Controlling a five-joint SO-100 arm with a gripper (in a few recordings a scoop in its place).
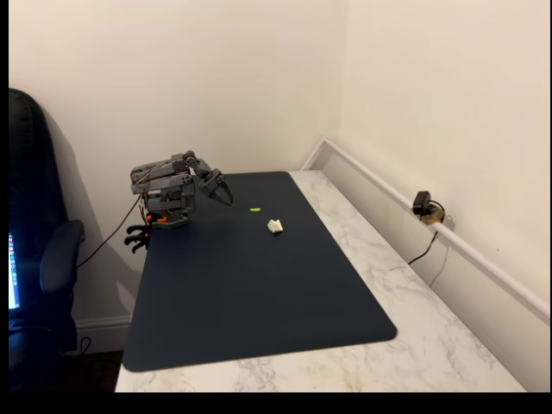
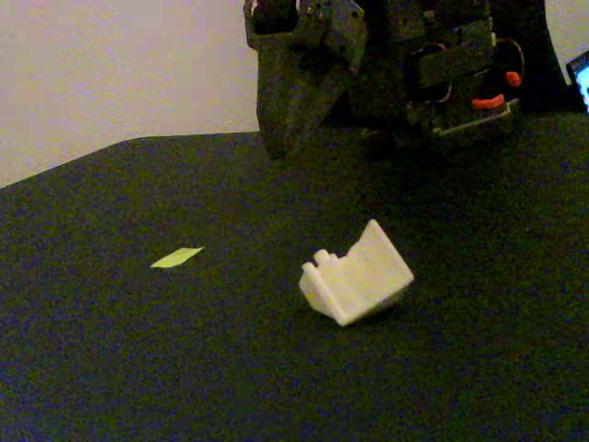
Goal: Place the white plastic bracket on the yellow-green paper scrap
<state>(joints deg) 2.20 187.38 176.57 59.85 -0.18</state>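
- Dark navy mat [image 1: 259,285] is covering most of a white marbled table [image 1: 414,328], and everything below is being placed against this mat.
- Off-white, the white plastic bracket [image 1: 275,226] is lying on the mat, in its far half, a little toward the mat's right long edge in a fixed view; in the low fixed view the white plastic bracket [image 2: 356,275] is resting tilted, one flat wall standing up and a small notched block facing left.
- Bright and thin, the yellow-green paper scrap [image 1: 255,209] is lying flat on the mat, just beyond the bracket toward the mat's far edge; in the low fixed view the scrap [image 2: 177,258] is sitting to the bracket's left, near it but clearly apart.
- Grey and folded low, the arm [image 1: 166,185] is sitting at the mat's far left corner, with orange parts showing at its base.
- Its gripper [image 1: 221,190] is hanging just inside that corner, over the mat, pointing down and toward the scrap, well apart from both pieces and carrying nothing.
- Seen from the low fixed view, the gripper [image 2: 294,101] is showing as one dark wedge above the mat's far edge; whether its jaws are parted or closed I cannot tell.
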